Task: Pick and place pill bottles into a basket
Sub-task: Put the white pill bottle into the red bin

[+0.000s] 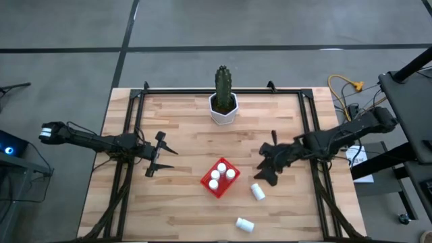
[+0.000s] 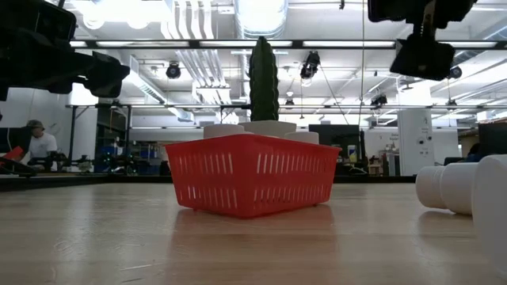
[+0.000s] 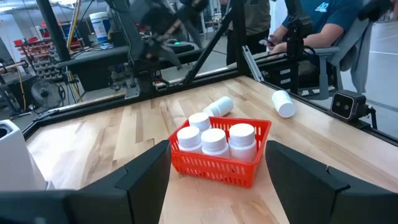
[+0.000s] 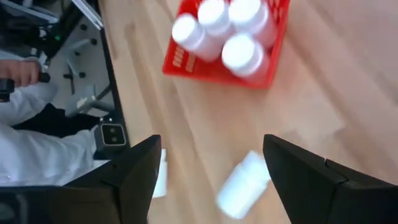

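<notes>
The red basket (image 1: pixel 219 178) stands near the table's middle with several white pill bottles (image 3: pixel 213 139) upright in it. Two more pill bottles lie on their sides on the wood: one (image 1: pixel 258 192) just right of the basket, also seen in the right wrist view (image 4: pixel 242 183), and one (image 1: pixel 244 224) near the front edge. My right gripper (image 1: pixel 268 169) hangs open above the table, right of the basket and just beyond the nearer lying bottle, tilted down. My left gripper (image 1: pixel 163 157) waits open and level, left of the basket, nothing between its fingers.
A cactus in a white pot (image 1: pixel 223 101) stands at the far middle of the table. Black frame rails (image 1: pixel 128 135) run along the left, right and far sides. People sit beyond the table (image 3: pixel 323 25). Bare wood lies in front of the basket.
</notes>
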You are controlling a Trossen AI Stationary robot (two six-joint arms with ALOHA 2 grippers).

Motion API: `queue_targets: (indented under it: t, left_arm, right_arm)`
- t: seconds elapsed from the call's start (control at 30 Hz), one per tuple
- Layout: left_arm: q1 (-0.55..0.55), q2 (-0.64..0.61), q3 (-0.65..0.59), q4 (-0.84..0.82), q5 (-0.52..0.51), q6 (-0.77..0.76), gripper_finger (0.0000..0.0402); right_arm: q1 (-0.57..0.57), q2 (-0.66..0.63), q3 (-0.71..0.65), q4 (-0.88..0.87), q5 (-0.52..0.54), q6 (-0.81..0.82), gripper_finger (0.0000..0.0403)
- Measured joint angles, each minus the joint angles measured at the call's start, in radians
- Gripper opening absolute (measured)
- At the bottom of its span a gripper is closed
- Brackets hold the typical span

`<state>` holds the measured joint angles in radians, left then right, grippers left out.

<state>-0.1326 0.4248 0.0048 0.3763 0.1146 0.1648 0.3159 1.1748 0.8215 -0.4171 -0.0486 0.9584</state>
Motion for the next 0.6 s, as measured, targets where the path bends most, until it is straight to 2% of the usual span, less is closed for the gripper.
queue_targets:
  t: [0.17, 0.43, 0.6]
  left_arm:
    - [0.000, 0.000, 0.000, -0.001, 0.000, 0.001, 0.0244]
    - [0.000, 0.000, 0.000, -0.016, 0.000, 0.005, 0.0244]
    - [0.000, 0.000, 0.000, -0.028, 0.000, 0.005, 0.0244]
  right_arm:
    - [0.049, 0.120, 0.072, -0.045, 0.000, 0.154, 0.0271]
    - [0.097, 0.340, 0.330, -0.480, 0.000, 0.269, 0.0269]
    - [0.125, 0.479, 0.478, -0.571, 0.000, 0.274, 0.0265]
